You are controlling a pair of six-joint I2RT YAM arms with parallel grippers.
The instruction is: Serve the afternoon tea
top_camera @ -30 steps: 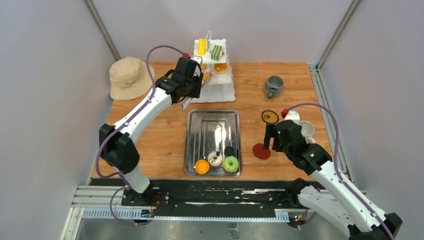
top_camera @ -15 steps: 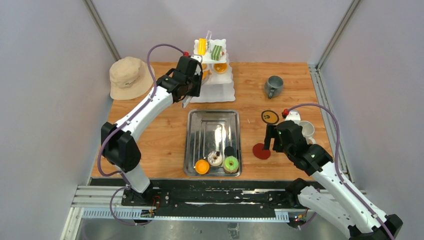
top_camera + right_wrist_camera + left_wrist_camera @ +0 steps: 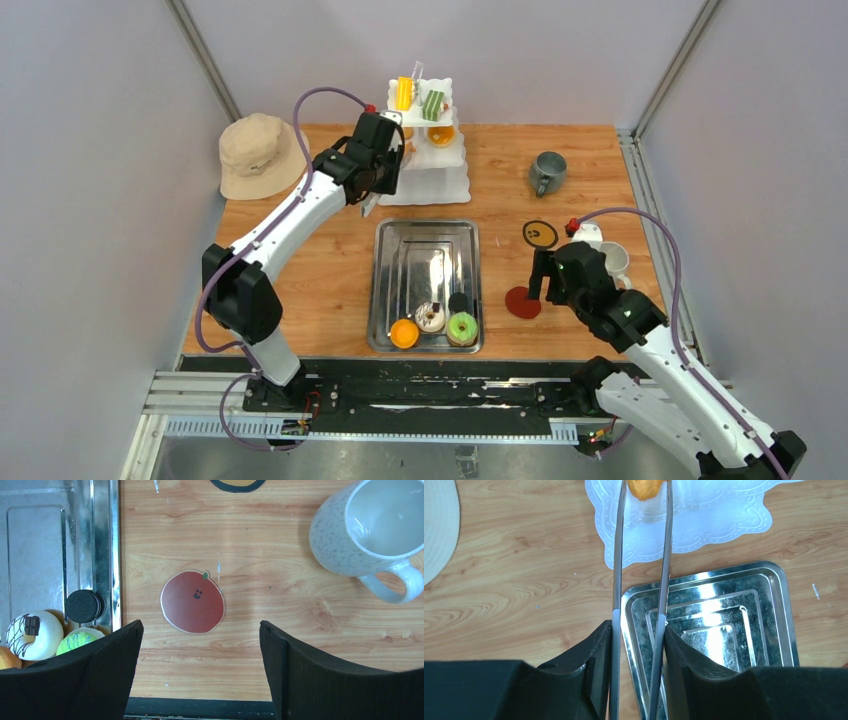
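My left gripper [image 3: 638, 635] is shut on a pair of metal tongs [image 3: 665, 555]. The tong tips pinch an orange pastry [image 3: 646, 487] over the middle plate of the white tiered stand [image 3: 432, 150]. The stand's upper tiers hold a yellow pastry [image 3: 403, 92], a green one [image 3: 433, 103] and an orange one [image 3: 441, 135]. The steel tray [image 3: 425, 240] holds an orange donut [image 3: 404, 333], a white donut [image 3: 431, 317], a green donut [image 3: 462, 327] and a black cookie [image 3: 459, 301]. My right gripper [image 3: 200, 670] is open and empty above a red coaster [image 3: 193, 601], left of the white mug [image 3: 367, 527].
A grey mug [image 3: 547, 172] stands at the back right. A yellow coaster with a black rim [image 3: 541, 234] lies between the tray and the white mug [image 3: 612, 260]. A beige bucket hat [image 3: 260, 155] lies at the back left. Grey walls enclose the table.
My left gripper with the tongs has barely moved. The right arm has barely moved.
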